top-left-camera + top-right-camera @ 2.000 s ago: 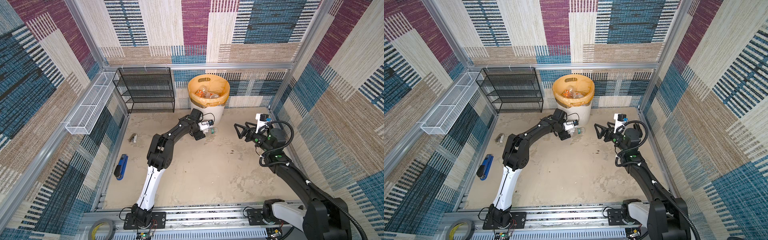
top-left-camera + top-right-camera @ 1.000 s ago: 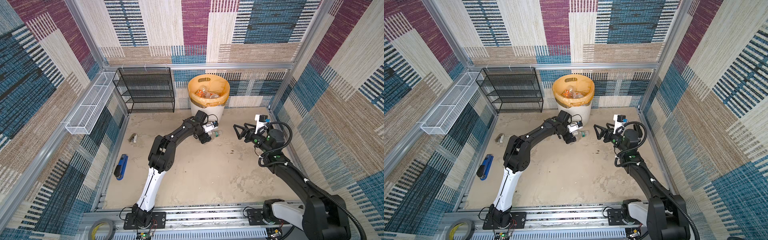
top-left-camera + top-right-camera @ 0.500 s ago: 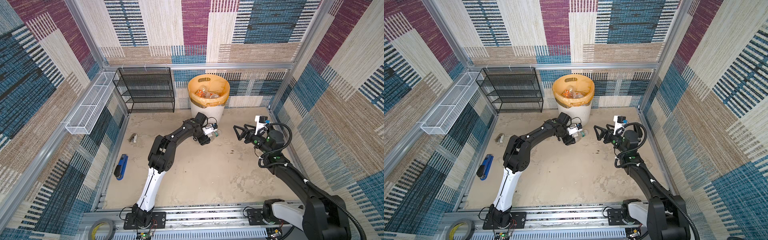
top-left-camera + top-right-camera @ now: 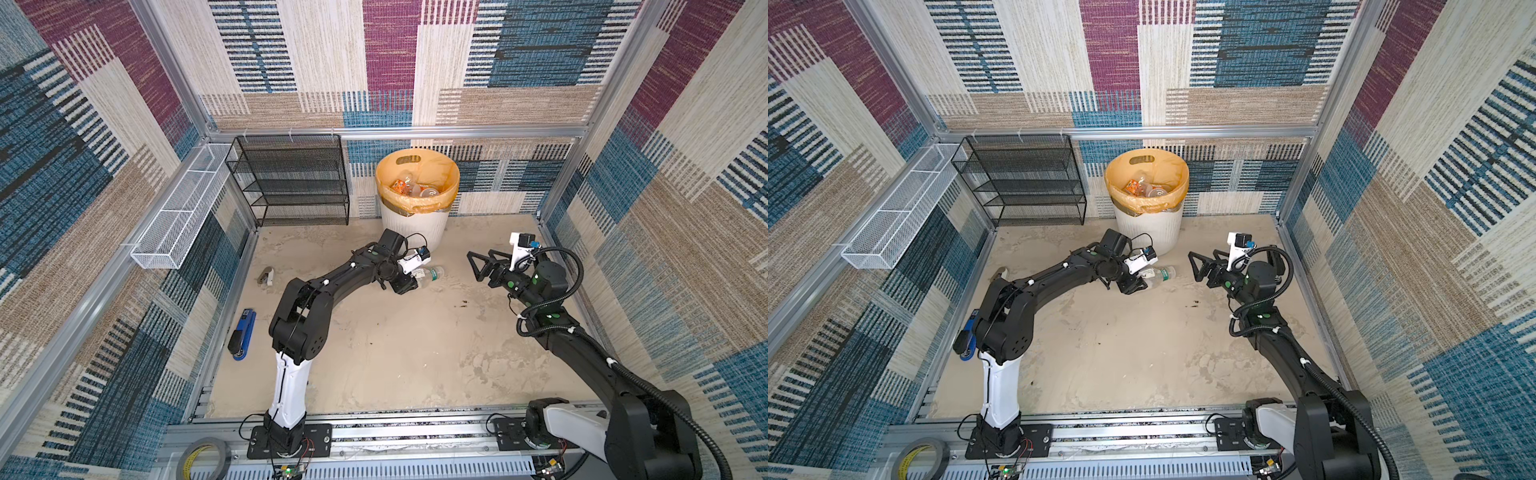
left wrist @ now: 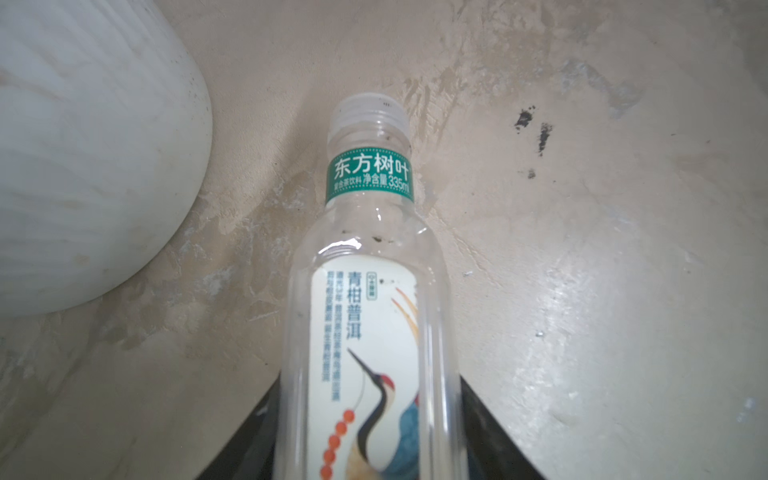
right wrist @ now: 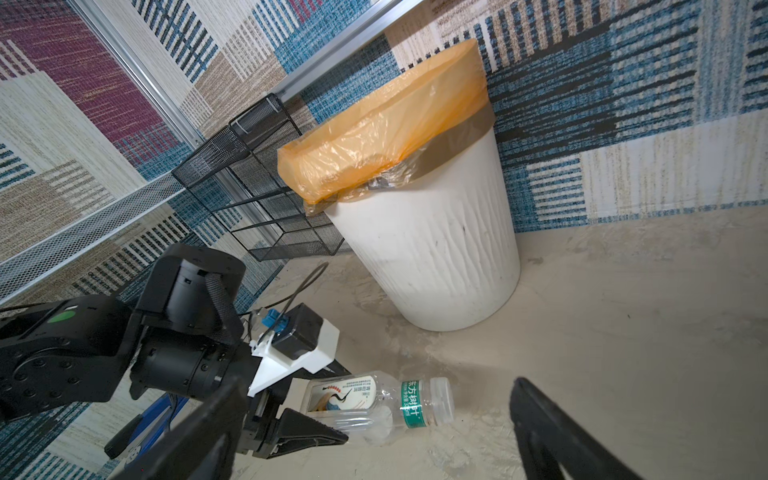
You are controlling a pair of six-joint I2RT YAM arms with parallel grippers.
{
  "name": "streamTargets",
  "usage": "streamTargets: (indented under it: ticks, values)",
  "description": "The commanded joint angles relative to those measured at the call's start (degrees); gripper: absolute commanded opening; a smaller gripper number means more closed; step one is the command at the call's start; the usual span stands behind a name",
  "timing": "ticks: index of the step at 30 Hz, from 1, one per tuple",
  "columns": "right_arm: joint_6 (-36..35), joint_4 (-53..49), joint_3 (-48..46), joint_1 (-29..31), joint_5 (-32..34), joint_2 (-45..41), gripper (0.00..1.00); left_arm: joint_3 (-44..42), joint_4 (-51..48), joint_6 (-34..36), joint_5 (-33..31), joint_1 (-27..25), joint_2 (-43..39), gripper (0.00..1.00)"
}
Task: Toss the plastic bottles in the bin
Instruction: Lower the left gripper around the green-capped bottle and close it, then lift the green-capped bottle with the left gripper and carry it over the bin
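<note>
A clear plastic bottle (image 4: 429, 274) (image 4: 1159, 276) with a green neck band and a crane label lies on the sandy floor just in front of the bin (image 4: 415, 226) (image 4: 1150, 230). My left gripper (image 4: 414, 281) (image 4: 1139, 285) is shut on its lower body; in the left wrist view the black jaws press both sides of the bottle (image 5: 370, 266), cap pointing away. The white ribbed bin (image 6: 436, 257) has an orange liner and holds several bottles (image 4: 411, 189). My right gripper (image 4: 484, 262) (image 4: 1202, 266) hovers open to the bottle's right, empty.
A black mesh rack (image 4: 291, 183) stands at the back left beside the bin. A white wire tray (image 4: 178, 216) hangs on the left wall. A small grey-white object and a blue stapler (image 4: 242, 338) lie along the left edge.
My left gripper reached right to the bottle lying in front of the bin and closed its jaws around it. The right arm stayed almost still, gripper open.
</note>
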Motion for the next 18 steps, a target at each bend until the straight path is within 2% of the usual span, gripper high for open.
streamTargets:
  ticks: [1, 7, 14, 18]
  values:
    - [0.23, 0.96, 0.18, 0.08, 0.29, 0.18, 0.99, -4.75, 4.97, -4.96, 1.28, -0.31, -5.44, 0.57]
    - [-1.39, -0.74, 1.45, 0.08, 0.6, 1.95, 0.99, -20.03, 17.47, -9.88, 0.07, -0.47, -22.55, 0.57]
    - [-3.29, -3.05, 4.74, 0.08, -0.09, 5.27, 1.0, -36.39, 40.56, -16.55, -2.61, -0.47, -43.96, 0.59]
    - [-3.22, -2.82, 5.17, 0.08, -0.42, 6.31, 1.0, -41.94, 55.6, -19.72, -1.99, -0.47, -51.63, 0.58]
